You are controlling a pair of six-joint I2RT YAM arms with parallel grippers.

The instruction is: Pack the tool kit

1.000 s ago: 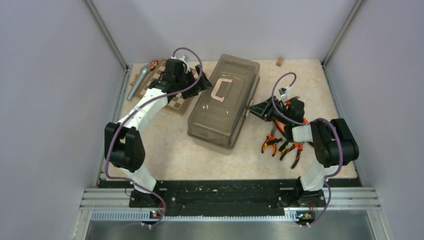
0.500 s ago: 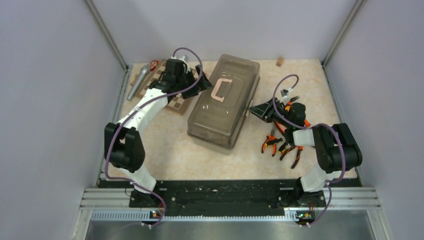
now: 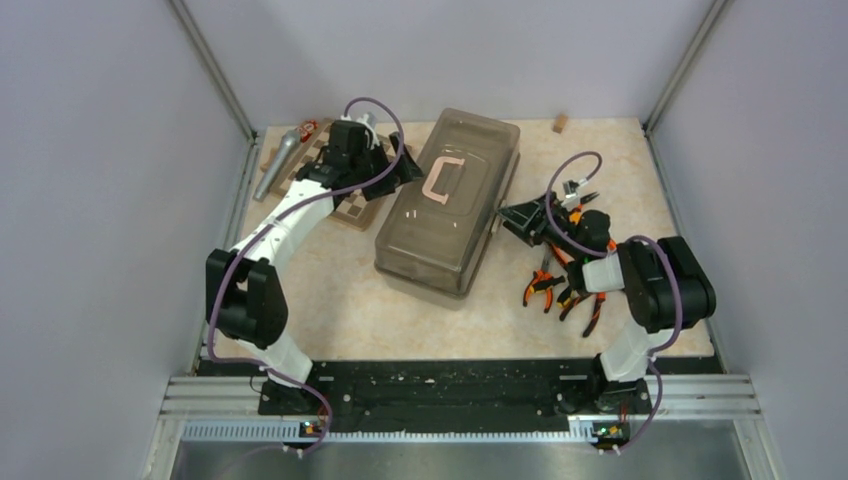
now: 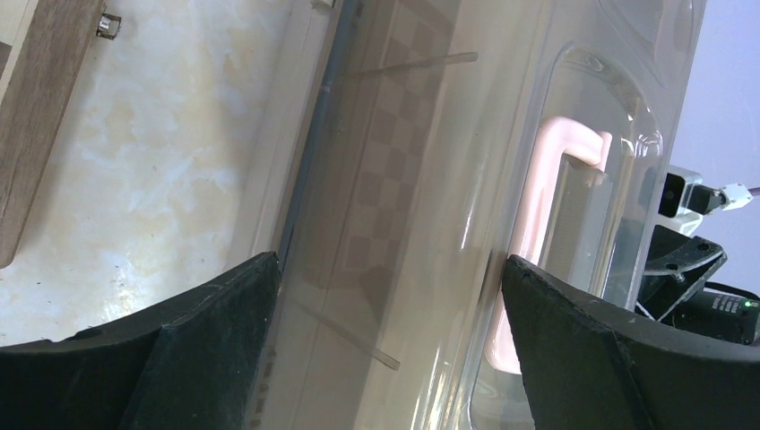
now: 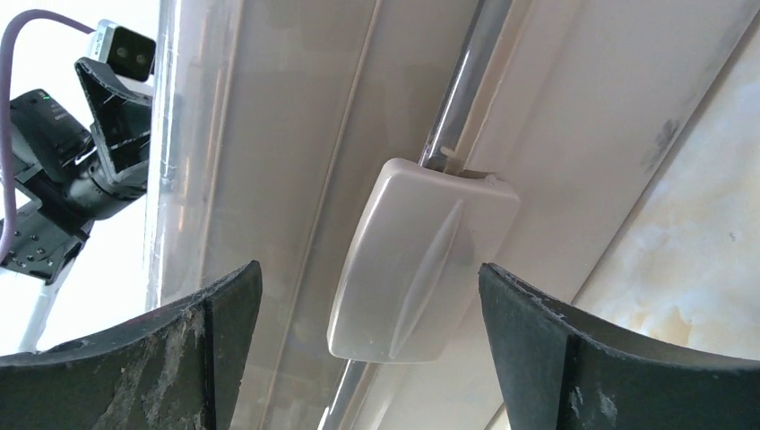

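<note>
The translucent grey-brown toolbox (image 3: pixel 450 200) lies shut in the middle of the table, its pale pink handle (image 3: pixel 443 178) on the lid. My left gripper (image 3: pixel 408 166) is open at the box's left side, its jaws wide apart over the lid edge; the lid (image 4: pixel 421 224) and handle (image 4: pixel 547 224) fill the left wrist view. My right gripper (image 3: pixel 508 217) is open at the box's right side, its jaws standing either side of the beige latch (image 5: pixel 421 260) without touching it. Several orange-handled pliers (image 3: pixel 560 290) lie on the table under the right arm.
A brown-and-cream chessboard (image 3: pixel 345 205) and a silver microphone (image 3: pixel 277 163) lie at the back left, under and beside the left arm. A small wooden block (image 3: pixel 561 123) sits near the back wall. Walls close in on three sides.
My right gripper has opened wider at the box's right side, hardly moving from its place. The left arm and the toolbox have hardly moved.
</note>
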